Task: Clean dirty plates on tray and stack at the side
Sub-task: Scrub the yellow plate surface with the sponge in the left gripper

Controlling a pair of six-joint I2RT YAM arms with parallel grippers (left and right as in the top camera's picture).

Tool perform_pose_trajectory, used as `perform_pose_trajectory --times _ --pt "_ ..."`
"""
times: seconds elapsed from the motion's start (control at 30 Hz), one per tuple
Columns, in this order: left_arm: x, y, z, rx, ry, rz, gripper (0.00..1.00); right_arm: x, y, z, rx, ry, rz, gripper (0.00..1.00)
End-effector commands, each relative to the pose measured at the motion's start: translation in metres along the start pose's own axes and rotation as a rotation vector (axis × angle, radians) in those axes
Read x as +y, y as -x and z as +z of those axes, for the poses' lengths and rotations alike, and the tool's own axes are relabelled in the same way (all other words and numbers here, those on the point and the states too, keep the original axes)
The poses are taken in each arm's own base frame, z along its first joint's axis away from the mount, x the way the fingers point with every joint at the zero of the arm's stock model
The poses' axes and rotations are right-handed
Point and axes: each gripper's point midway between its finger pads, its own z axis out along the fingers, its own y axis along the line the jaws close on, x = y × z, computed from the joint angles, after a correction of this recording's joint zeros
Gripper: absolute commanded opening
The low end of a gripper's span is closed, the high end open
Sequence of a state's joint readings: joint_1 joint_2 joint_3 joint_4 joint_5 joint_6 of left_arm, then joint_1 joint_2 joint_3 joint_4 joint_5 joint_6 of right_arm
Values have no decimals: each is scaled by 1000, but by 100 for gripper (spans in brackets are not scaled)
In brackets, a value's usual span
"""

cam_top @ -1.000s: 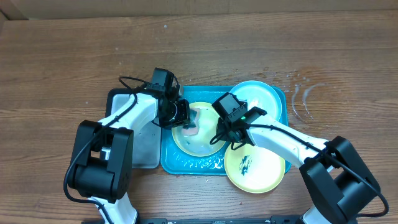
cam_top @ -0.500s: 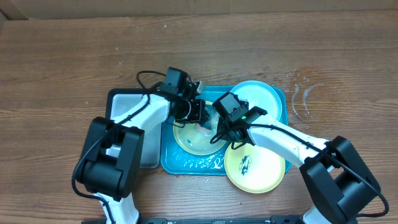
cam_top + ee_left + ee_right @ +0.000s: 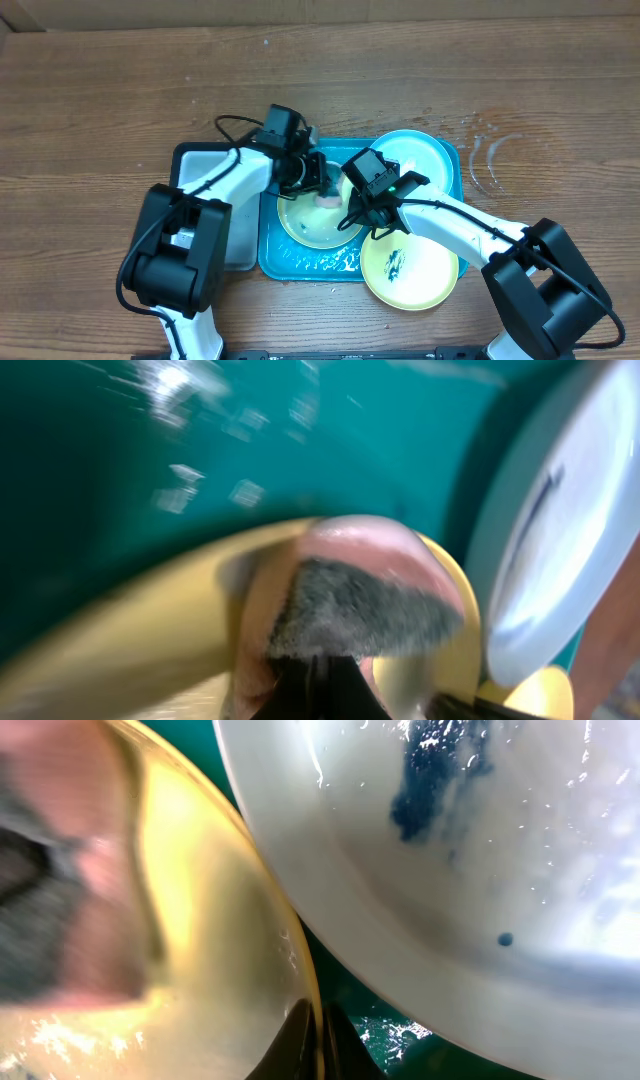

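The left gripper clamped a sponge on the far edge of the middle plate, whose centre lay nearer. The right gripper pinched that plate's right rim. The tray also held a blue plate at far right. A stained plate overhung its near-right edge.

Quantities: two yellow-green plates, one light blue plate, one teal tray, one grey tray, one pink sponge.
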State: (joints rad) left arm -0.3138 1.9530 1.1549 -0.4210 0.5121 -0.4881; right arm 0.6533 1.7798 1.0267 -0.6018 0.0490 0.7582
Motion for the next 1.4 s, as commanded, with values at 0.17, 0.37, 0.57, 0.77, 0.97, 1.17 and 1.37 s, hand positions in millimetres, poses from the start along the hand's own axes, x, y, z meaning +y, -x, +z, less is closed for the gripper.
perform_pose_trajectory --times 0.17,0.37,0.57,0.77,0.97,1.17,1.37 --pt "34 43 -21 -115 64 -142 4 2 0 -2 -1 6 -1 4" --pt "33 33 -22 -69 111 -145 4 2 0 -2 -2 7 -1 4" --pt "-11 14 -10 9 -3 -12 4 3 0 -2 -1 12 -1 4" --pt "-47 -18 11 75 -11 75 4 3 0 -2 1 14 -1 4" --pt "-44 -23 16 69 47 14 4 3 -1 -2 3 13 -1 4" --pt "-18 -9 6 31 113 -83 4 2 -1 -2 4 10 -1 4" --pt "16 12 -10 -22 160 -170 4 2 -1 -2 3 11 -1 4"
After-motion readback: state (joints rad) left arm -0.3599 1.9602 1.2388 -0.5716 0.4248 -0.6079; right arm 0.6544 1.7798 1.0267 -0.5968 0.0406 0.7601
